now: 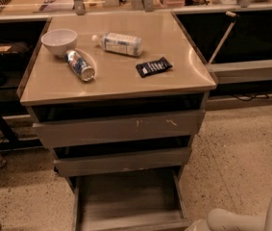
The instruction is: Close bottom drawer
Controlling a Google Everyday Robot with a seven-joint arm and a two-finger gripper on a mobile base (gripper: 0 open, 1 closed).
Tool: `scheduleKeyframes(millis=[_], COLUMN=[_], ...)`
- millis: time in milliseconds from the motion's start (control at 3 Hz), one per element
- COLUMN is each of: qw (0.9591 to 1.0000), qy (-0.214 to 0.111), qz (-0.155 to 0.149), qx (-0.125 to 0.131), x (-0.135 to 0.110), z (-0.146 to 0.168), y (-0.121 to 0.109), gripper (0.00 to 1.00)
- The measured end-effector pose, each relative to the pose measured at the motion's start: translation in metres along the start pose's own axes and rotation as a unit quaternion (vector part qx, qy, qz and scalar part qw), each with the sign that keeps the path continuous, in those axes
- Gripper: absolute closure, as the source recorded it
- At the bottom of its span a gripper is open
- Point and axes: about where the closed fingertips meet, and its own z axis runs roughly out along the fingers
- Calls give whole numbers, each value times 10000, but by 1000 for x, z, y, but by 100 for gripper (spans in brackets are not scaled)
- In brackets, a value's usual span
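Note:
The bottom drawer (128, 201) is the lowest and narrowest of three grey drawers in the cabinet. It stands pulled far out, and its shallow grey tray is bare. Its low front edge (135, 224) lies at the bottom of the view. The middle drawer (123, 161) and the widest top drawer (121, 127), which has orange scratch marks, stand slightly out. The gripper is out of view. Only a white rounded arm part (234, 220) shows at the bottom right corner, just right of the bottom drawer's front corner.
On the cabinet top (183, 76) lie a white bowl (59, 41), a can on its side (80, 65), a clear bottle on its side (118, 43) and a dark snack packet (154, 67). A speckled floor (241, 148) lies to the right, and dark shelving (1, 76) stands to the left.

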Motion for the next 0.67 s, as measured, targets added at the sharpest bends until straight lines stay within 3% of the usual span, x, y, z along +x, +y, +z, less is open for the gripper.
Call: scheduleKeyframes(millis=[333, 667], qw=[9996, 9996], qy=[85, 83], qz=[-143, -155], qx=[218, 224], x=[-14, -15], z=[-1, 0], y=[-10, -10], gripper=[100, 81])
